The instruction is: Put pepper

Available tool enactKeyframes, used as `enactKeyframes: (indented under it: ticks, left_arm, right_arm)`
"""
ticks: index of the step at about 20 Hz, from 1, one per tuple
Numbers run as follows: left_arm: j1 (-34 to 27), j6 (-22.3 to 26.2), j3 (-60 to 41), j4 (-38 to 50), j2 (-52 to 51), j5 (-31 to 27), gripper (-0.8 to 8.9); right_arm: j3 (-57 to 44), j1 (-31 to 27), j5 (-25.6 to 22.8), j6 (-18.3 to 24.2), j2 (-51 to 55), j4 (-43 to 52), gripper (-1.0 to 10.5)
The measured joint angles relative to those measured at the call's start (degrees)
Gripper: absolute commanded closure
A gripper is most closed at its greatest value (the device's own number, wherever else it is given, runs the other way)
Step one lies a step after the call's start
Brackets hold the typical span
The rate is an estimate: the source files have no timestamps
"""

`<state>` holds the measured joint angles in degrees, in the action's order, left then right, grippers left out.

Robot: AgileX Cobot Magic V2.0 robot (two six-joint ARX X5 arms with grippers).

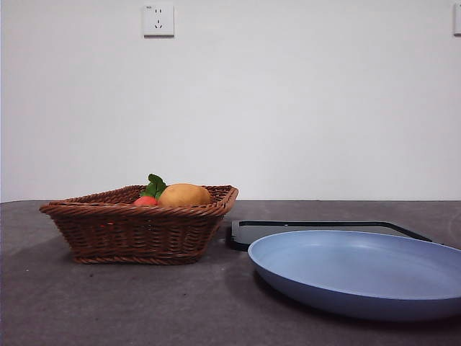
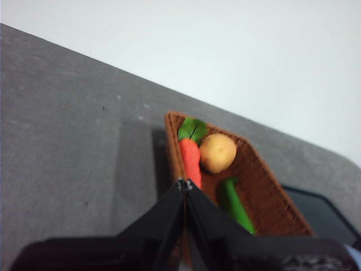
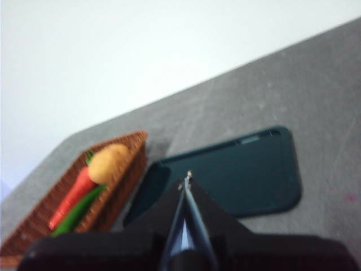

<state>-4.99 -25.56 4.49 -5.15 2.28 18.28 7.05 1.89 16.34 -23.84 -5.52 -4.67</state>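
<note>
Both grippers, left and right, clenched, raised; pepper lies in basket beside carrot.

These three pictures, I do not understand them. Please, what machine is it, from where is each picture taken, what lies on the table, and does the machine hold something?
The machine is a robot with two arms at a table. One picture comes from a low camera looking level across the table; no arm shows there. The other two come from cameras on the arms' wrists.

The black wedge at the bottom is each arm's end effector: the left end effector and the right end effector. Both are shut and hold nothing.

On the table stand a wicker basket, a blue plate and a dark flat tray. In the basket lie a green pepper, a red vegetable with green leaves and a round yellow-orange fruit.
</note>
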Motion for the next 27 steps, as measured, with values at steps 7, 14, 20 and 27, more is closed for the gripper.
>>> enactKeyframes:
  ticks: [7,14,20,27]
  left_arm:
    - [0.0,-0.33,8.7,-3.61,4.85,3.89,8.06]
    - [0.0,7.1,20.33,-12.02,17.27,12.52,8.06]
    - [0.0,16.28,31.56,-23.54,27.47,20.31,8.06]
    - [2.27,29.53,42.16,-41.83,35.76,23.71,8.07]
  right_arm:
    - [11.85,0.04,0.15,0.42,-10.78,-3.39,9.4]
    - [28.06,2.32,0.15,8.92,-22.21,-19.91,9.4]
    - [41.44,4.31,0.15,18.45,-30.56,-37.9,9.4]
    - [48.98,7.23,0.15,28.0,-37.9,-56.76,9.4]
